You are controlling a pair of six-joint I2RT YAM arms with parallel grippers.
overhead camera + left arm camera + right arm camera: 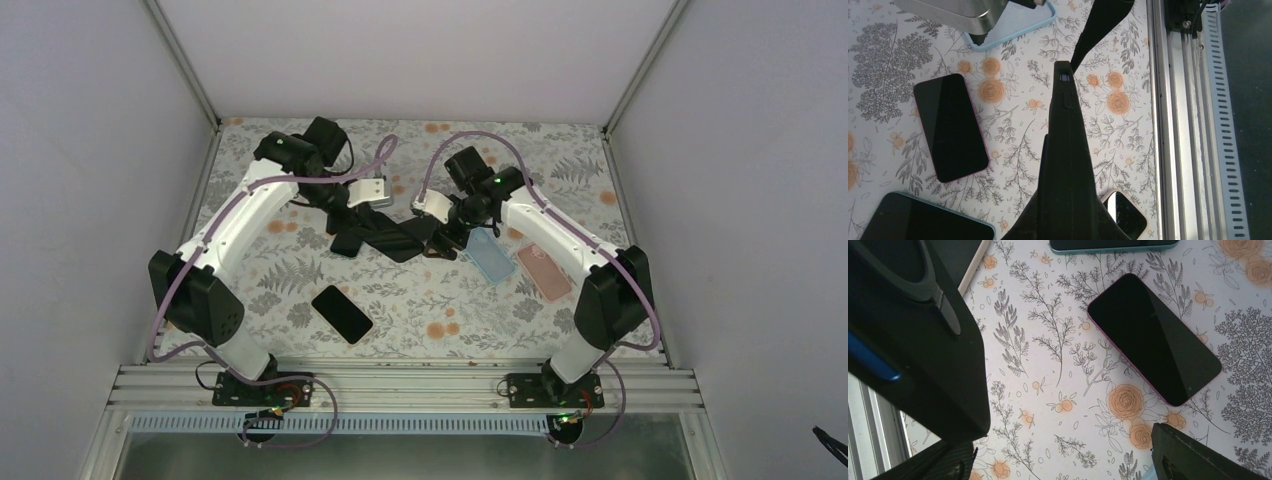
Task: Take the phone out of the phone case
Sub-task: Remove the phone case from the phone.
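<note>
One camera sits high past the six o'clock edge of the bench (450, 300), looking down toward twelve over everything. The two wrist cameras hang close above the floral top, facing down; both catch the same pink-edged phone (950, 127).

Pink-cased phone (1154, 337) on floral cloth (1048, 390), teal-edged phone (1113, 245) at top edge; pincer fingers (918, 355) wide apart

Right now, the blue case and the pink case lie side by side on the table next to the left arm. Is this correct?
Not quite. The blue case and the pink case lie side by side on the table next to the right arm, not the left. The top external view shows it.
</note>
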